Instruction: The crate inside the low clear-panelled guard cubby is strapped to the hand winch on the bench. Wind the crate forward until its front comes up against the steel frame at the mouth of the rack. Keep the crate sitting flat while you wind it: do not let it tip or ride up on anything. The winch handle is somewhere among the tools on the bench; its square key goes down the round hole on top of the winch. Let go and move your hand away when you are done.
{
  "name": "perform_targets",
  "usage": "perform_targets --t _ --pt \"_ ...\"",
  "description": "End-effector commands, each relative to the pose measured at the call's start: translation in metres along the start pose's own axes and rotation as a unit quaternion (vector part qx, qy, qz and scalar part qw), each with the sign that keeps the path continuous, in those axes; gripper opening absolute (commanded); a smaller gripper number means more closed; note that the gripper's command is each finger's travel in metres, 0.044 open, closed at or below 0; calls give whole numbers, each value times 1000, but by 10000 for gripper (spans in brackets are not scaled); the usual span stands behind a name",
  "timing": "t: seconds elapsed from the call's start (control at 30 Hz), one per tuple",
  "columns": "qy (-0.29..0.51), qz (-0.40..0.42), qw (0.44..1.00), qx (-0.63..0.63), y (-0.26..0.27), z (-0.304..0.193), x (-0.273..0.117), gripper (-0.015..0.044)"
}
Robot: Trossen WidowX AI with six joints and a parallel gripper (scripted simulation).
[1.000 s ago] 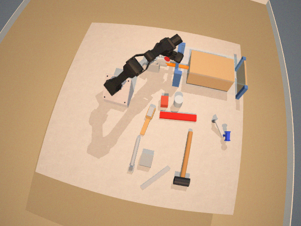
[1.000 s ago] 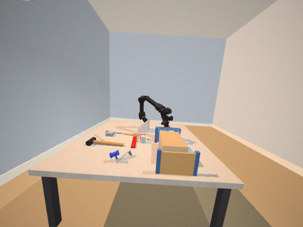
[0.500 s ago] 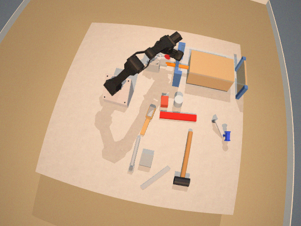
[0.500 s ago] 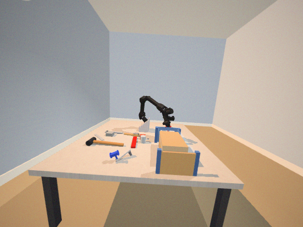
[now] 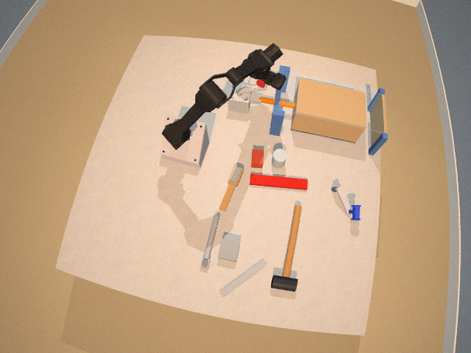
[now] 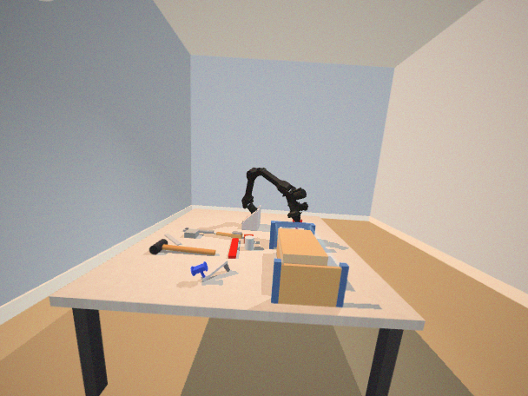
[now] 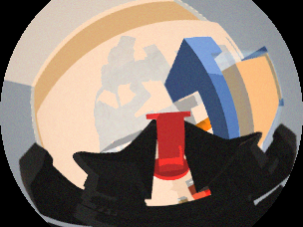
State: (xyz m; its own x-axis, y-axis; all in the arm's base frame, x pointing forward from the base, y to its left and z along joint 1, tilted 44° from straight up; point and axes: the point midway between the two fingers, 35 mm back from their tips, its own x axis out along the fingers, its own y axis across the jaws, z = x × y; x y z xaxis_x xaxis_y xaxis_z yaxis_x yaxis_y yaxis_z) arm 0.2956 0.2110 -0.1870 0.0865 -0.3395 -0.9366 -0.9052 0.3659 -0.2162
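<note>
My gripper [image 5: 266, 81] [image 6: 297, 220] [image 7: 165, 121] is shut on the red grip [image 5: 260, 83] [image 7: 170, 139] of a winch handle. The handle's pale arm [image 5: 249, 90] lies over the grey winch [image 5: 238, 105]; whether its key is down the hole is hidden. An orange strap [image 5: 267, 101] [image 7: 203, 123] runs from the winch side through the blue frame [image 5: 275, 123] [image 6: 273, 234] [image 7: 226, 105] to the tan crate [image 5: 329, 101] [image 6: 300, 243] [image 7: 264, 90]. The crate sits flat, with a gap between its front and the frame.
Beside the cubby are a red block [image 5: 257, 158], a white-topped cylinder [image 5: 279, 155] and a red bar [image 5: 279, 182]. Farther off lie a brush [image 5: 231, 190], a wrench-like tool [image 5: 211, 238], a grey block [image 5: 229, 248], a mallet [image 5: 292, 240] and a blue-knobbed crank [image 5: 355, 212] [image 6: 199, 269].
</note>
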Motion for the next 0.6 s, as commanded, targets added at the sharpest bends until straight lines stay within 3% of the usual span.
perform_targets --t 0.0,0.57 --pt "-8 13 1000 -4 15 9 2 0" --pt "-9 14 1000 -4 40 20 6 0"
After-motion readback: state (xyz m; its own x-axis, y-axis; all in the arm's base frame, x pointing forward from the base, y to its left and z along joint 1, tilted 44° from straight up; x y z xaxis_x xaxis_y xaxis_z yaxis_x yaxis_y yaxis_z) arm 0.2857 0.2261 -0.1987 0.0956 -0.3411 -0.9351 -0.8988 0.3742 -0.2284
